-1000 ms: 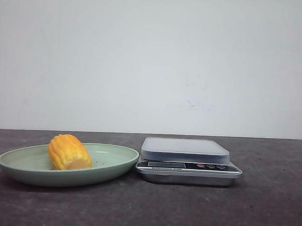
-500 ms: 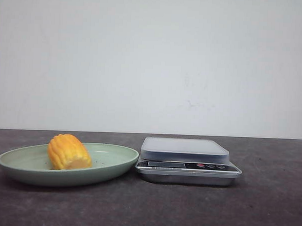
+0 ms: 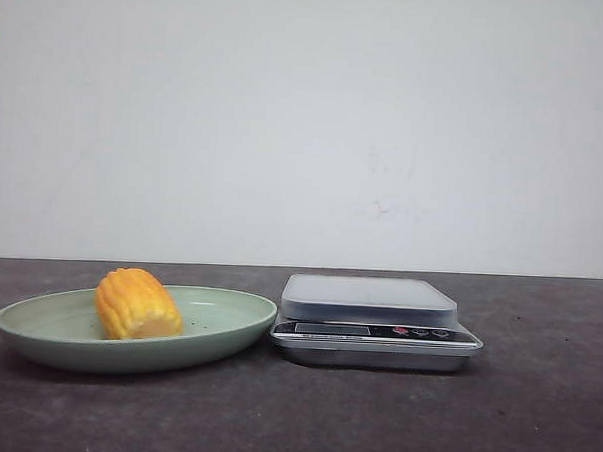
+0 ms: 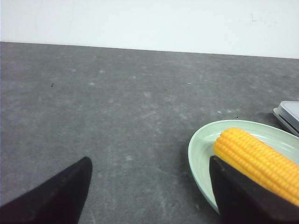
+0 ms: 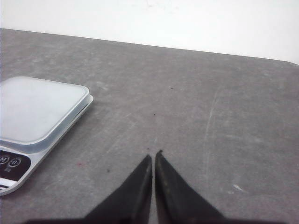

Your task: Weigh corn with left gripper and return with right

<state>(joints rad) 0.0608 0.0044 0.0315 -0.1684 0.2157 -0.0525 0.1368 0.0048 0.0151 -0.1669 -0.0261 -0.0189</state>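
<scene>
The corn (image 3: 138, 305), an orange-yellow cob piece, lies in the green plate (image 3: 227, 328) at the left of the table. The left wrist view shows the corn (image 4: 257, 161) in the plate (image 4: 202, 150) too. My left gripper (image 4: 149, 161) is open, its black fingers spread wide over bare table; one fingertip (image 4: 224, 179) overlaps the plate's near rim in front of the corn. My right gripper (image 5: 153, 155) is shut with nothing in it, over bare table to the right of the scale (image 5: 37, 109). Neither gripper appears in the front view.
A silver digital kitchen scale (image 3: 372, 319) with a pale platform stands just right of the plate, almost touching it. Its edge (image 4: 288, 114) peeks into the left wrist view. A white wall backs the dark grey table.
</scene>
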